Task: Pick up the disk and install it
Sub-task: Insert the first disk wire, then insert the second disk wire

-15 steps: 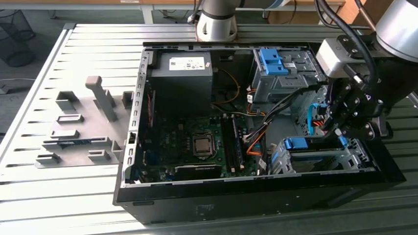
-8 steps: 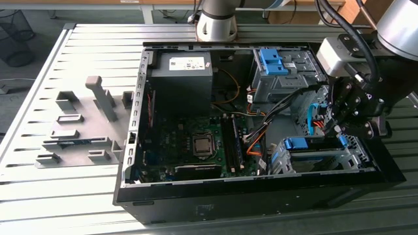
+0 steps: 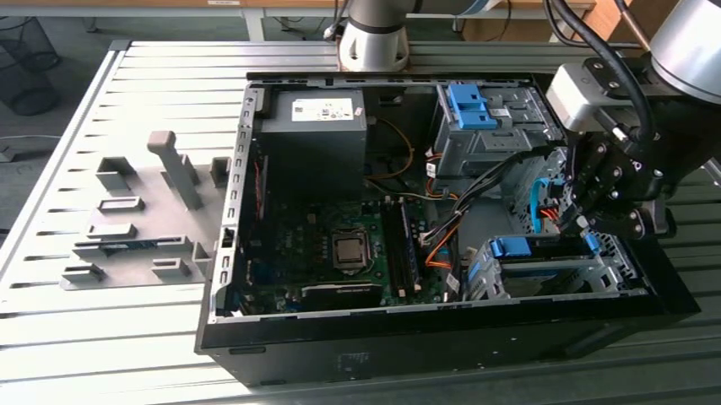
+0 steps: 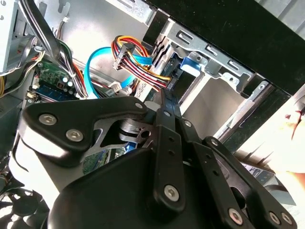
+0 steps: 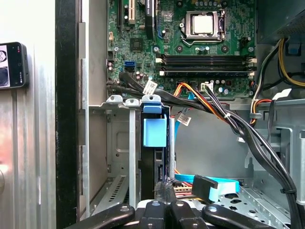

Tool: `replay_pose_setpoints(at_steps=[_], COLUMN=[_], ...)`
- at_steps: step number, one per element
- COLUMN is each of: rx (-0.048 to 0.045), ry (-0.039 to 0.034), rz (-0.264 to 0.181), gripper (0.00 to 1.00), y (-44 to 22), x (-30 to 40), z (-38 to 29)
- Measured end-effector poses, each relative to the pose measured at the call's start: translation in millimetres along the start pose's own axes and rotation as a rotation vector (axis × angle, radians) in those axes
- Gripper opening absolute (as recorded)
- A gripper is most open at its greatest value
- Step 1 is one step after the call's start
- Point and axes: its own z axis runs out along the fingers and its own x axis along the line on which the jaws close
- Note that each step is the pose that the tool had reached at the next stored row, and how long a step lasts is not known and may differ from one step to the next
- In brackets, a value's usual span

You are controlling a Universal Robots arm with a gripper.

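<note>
1. Your gripper (image 3: 593, 221) hangs inside the open computer case (image 3: 338, 354), on the exterior view's right, just above the lower drive cage (image 3: 552, 274).

2. The disk (image 3: 528, 250) sits on edge in that cage — you can see its blue frame poking up between the metal walls, right under the fingers. In the first wrist view the same blue frame (image 5: 155, 129) stands in one slot of the cage (image 5: 116, 143), with the silver edge running down toward the fingertips (image 5: 164, 206).

3. The claw looks closed: in the first wrist view the two fingertips meet with no gap, and in the second wrist view the linkage (image 4: 169, 143) folds to a single narrow point. Whether those tips actually pinch the disk's edge, you can't tell from here — they end right at it.

4. Around the arm: a bundle of coloured wires (image 4: 136, 57) and a light-blue flat cable (image 5: 209, 186) lie just beside the cage, close to the fingers.

5. Further in, the motherboard (image 3: 338, 253) lies flat with a processor in its socket (image 5: 202, 24), the black power supply (image 3: 313, 126) at the far end, and a second cage with a blue bracket (image 3: 471, 105) beside it.

6. Outside the case, a grey fixture plate (image 3: 141, 224) sits on the slatted table (image 3: 67, 337), well apart from the gripper.
</note>
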Motion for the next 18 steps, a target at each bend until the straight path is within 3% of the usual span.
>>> replay_pose_setpoints(at_steps=[9,15,18], rx=[0.0,0.0,0.0], ry=[0.0003,0.0,0.0002], rz=[0.0,0.0,0.0], gripper=[0.11,0.11,0.11], y=[0.8,16.1,17.2], x=[0.3,2.5,2.5], z=[-0.4,-0.2,-0.3])
